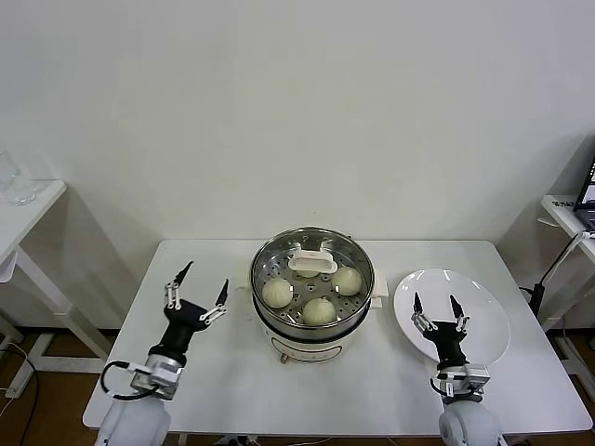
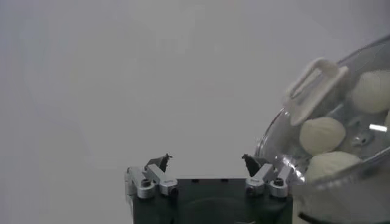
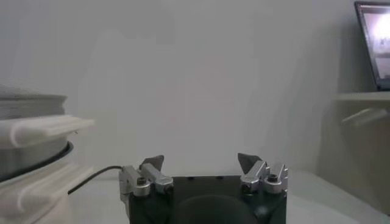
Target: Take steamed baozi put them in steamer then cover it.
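The shiny steamer (image 1: pixel 312 321) stands mid-table on its white base. The glass cover (image 1: pixel 288 251) rests on it, its cream handle (image 1: pixel 312 264) on top. Through the glass show four baozi (image 1: pixel 277 293) (image 1: pixel 319 311) (image 1: pixel 348 281). In the left wrist view the cover's handle (image 2: pixel 312 88) and baozi (image 2: pixel 322 134) show under the glass. My left gripper (image 1: pixel 197 291) (image 2: pixel 206 162) hangs open and empty left of the steamer, apart from it. My right gripper (image 1: pixel 439 310) (image 3: pixel 201 163) stands open and empty over the near edge of the white plate (image 1: pixel 479 295).
The white plate lies bare at the table's right. A side table (image 1: pixel 28 209) stands far left, and a desk with a laptop (image 1: pixel 588 197) far right. The steamer's white side handle (image 3: pixel 42 129) and black cord (image 3: pixel 97 176) appear in the right wrist view.
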`<action>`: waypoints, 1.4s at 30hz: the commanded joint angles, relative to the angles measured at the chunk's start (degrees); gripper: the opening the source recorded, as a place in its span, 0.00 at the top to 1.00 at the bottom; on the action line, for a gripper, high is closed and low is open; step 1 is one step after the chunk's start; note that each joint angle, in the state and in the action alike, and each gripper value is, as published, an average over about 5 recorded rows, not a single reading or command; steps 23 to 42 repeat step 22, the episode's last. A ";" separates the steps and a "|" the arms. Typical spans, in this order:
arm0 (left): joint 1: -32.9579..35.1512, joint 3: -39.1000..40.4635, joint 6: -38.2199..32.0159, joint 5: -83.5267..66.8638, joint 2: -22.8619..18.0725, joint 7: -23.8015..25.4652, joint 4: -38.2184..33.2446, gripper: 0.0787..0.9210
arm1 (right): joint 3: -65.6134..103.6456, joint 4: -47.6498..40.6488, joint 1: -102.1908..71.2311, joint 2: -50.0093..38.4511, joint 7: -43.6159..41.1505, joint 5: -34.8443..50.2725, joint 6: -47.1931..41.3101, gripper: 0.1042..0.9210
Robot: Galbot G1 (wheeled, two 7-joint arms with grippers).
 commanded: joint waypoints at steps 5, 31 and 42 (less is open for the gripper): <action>1.49 -6.75 -12.04 -18.19 -0.46 0.60 9.74 0.12 | 0.94 2.09 -1.84 -0.11 -0.29 1.64 -2.55 0.12; 1.54 -6.15 -12.45 -17.02 -0.09 0.86 10.67 0.12 | 0.67 1.24 -1.60 0.15 -0.14 1.43 -1.75 0.12; 1.54 -6.15 -12.45 -17.02 -0.09 0.86 10.67 0.12 | 0.67 1.24 -1.60 0.15 -0.14 1.43 -1.75 0.12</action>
